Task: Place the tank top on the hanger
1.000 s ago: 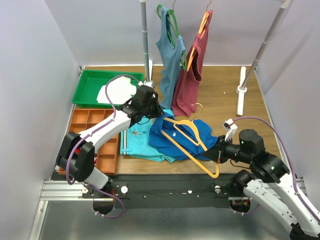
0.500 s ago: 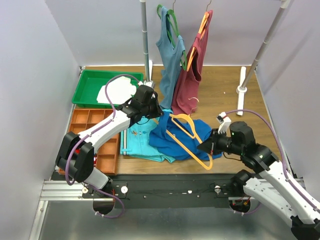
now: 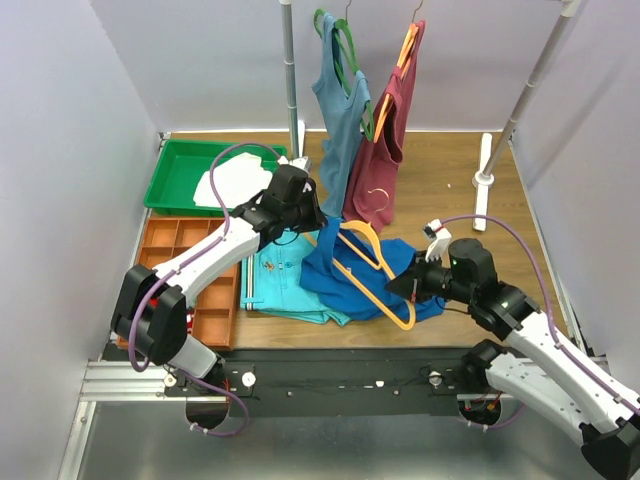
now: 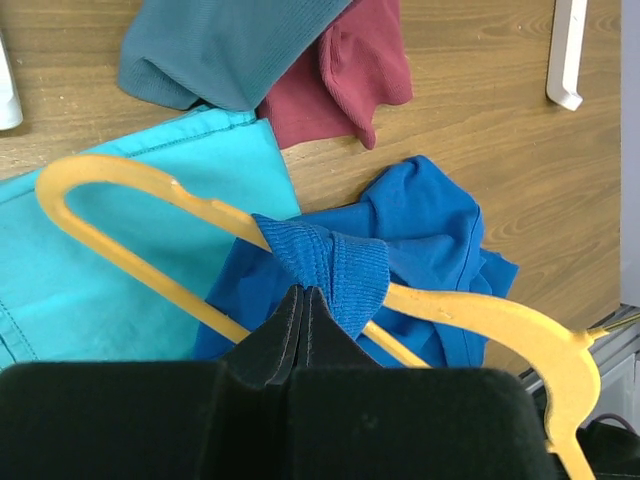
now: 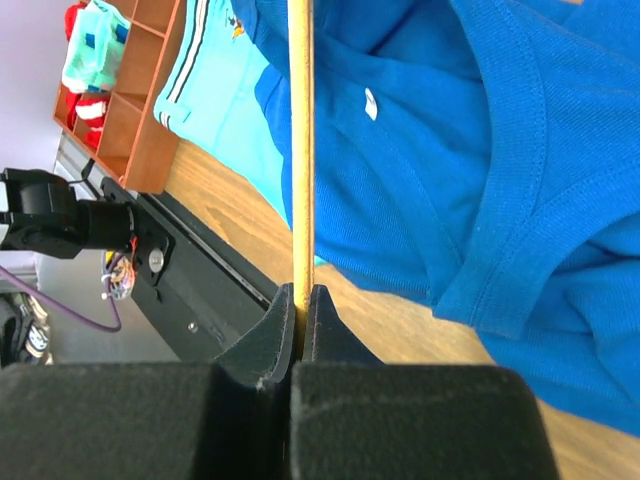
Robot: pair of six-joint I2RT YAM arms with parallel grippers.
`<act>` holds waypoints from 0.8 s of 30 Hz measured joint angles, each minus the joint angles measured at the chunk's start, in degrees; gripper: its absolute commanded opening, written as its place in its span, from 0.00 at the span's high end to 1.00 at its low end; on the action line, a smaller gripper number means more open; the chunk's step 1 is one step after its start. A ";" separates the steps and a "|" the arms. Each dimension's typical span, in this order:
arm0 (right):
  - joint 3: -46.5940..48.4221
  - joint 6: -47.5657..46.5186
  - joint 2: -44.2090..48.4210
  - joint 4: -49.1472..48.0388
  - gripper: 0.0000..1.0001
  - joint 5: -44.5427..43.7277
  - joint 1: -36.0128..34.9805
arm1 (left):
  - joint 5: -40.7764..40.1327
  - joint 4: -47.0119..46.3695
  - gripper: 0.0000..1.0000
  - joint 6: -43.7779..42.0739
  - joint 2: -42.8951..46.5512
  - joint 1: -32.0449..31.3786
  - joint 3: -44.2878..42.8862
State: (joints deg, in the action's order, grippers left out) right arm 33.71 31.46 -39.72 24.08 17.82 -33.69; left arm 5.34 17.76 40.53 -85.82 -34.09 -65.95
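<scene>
Wooden desk (image 3: 440, 190) enclosed by pale walls, a clothes rail at the back carrying a grey-blue top (image 3: 338, 110) and a maroon top (image 3: 385, 140). A green tray (image 3: 170, 185) and an orange compartment box (image 3: 165, 240) stand at the left.

You see the tank top (image 4: 430, 215) heaped near the middle of the desk, partly over a folded turquoise garment (image 3: 275, 280). One ribbed strap (image 4: 335, 270) is lifted clear of the heap and wraps over one arm of the hanger (image 4: 470, 310).

Your left hand (image 4: 303, 305) is closed on that strap, pinching it just beside the hanger arm. Your right hand (image 5: 298, 300) is clamped on the other arm of the hanger, near its outer end, holding it above the cloth.

In the overhead view the hanger's long axis runs diagonally, from beside the left hand down toward the right hand. The left wrist view puts the rounded shoulder tip at its left and the neck with the metal hook (image 4: 612, 322) at its lower right, so the strap sits between tip and neck.

The bulk of the cloth lies beneath the hanger and on the hook side, away from the left hand. The coming move likely turns on this: the free shoulder must reach the opposite hanger arm, to which the right hand is nearer. Which fold holds the second strap cannot be told.
</scene>
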 measured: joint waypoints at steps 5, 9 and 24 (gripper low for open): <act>-0.85 -0.42 -1.49 -3.06 0.99 0.00 0.00 | -0.83 0.96 0.73 -0.98 0.02 0.00 -0.57; -2.38 -0.46 -2.47 -6.12 0.99 0.13 0.00 | -2.16 1.84 0.51 -2.71 0.74 0.00 -1.16; -4.94 -1.51 -5.29 -11.61 0.99 0.07 0.00 | -4.94 -2.23 0.29 -12.35 7.93 -9.81 -0.15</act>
State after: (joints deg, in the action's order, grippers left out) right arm 28.77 29.95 -45.01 12.47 17.89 -33.69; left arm 0.40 15.53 28.18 -77.89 -43.90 -66.11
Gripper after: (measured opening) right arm 0.024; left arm 0.705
